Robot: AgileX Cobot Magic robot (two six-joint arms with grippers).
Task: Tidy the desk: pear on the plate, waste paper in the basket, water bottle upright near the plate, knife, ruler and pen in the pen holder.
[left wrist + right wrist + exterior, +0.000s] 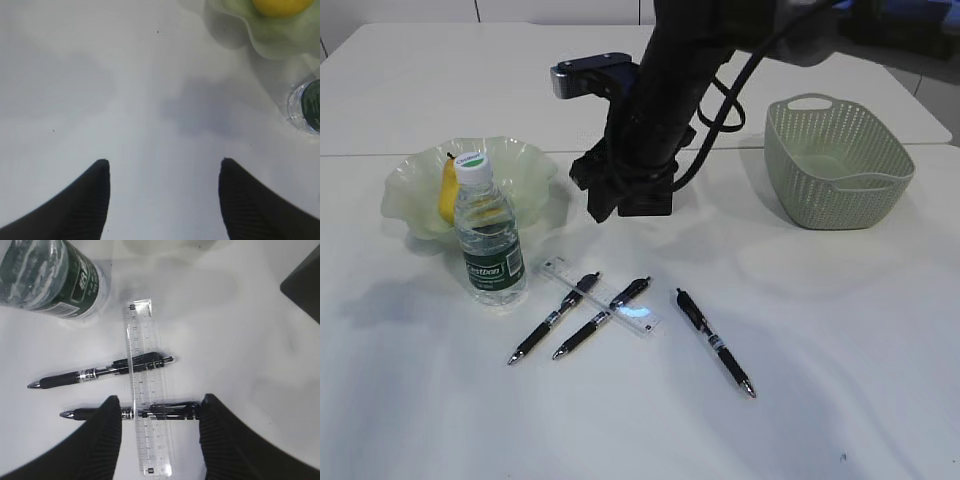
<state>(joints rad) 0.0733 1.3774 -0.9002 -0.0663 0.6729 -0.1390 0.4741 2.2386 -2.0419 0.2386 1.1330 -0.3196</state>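
Ruler [144, 390] lies across two pens at frame centre; right pincer [160, 412] gapes astride it, grasping nothing; left pincer [165, 175] released over bare bench [100, 75].

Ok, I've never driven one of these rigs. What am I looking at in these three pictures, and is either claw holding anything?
It is a two-armed robot at a white table. The wide picture looks down from in front; the other two come from cameras on each wrist, with the two dark finger tips at the bottom.

The left gripper is open over bare table, holding nothing. The right gripper is open above the clear ruler, which lies across two black pens. It holds nothing either.

A third pen lies apart. The pear sits on the green glass plate, the water bottle stands upright beside it, and the basket is at the right.
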